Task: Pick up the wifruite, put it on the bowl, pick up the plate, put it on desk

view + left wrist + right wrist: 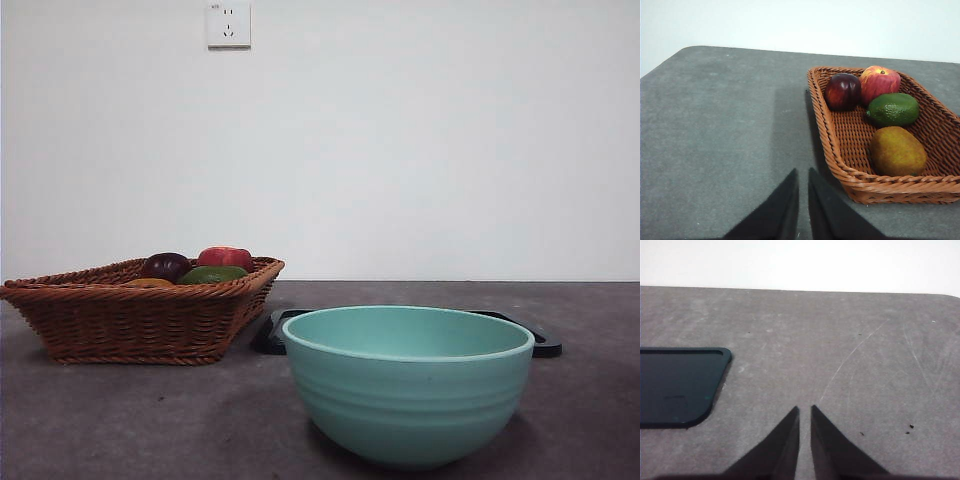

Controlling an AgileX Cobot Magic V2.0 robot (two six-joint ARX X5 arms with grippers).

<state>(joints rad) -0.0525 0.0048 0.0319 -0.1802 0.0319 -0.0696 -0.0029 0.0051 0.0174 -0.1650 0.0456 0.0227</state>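
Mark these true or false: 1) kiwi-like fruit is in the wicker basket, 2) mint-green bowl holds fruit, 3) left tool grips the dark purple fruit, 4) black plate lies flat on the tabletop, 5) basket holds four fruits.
1. True: the orange-brown oval kiwi-like fruit lies in the brown wicker basket.
2. False: no fruit shows above the rim of the large mint-green ridged bowl; all visible fruit sits in the basket.
3. False: the left tool is shut on nothing, apart from the round dark purple fruit.
4. True: the flat black plate rests on the dark grey tabletop.
5. True.

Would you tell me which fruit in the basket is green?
The avocado-like fruit, dark green, lying between the red apple and the orange-brown wifruite.
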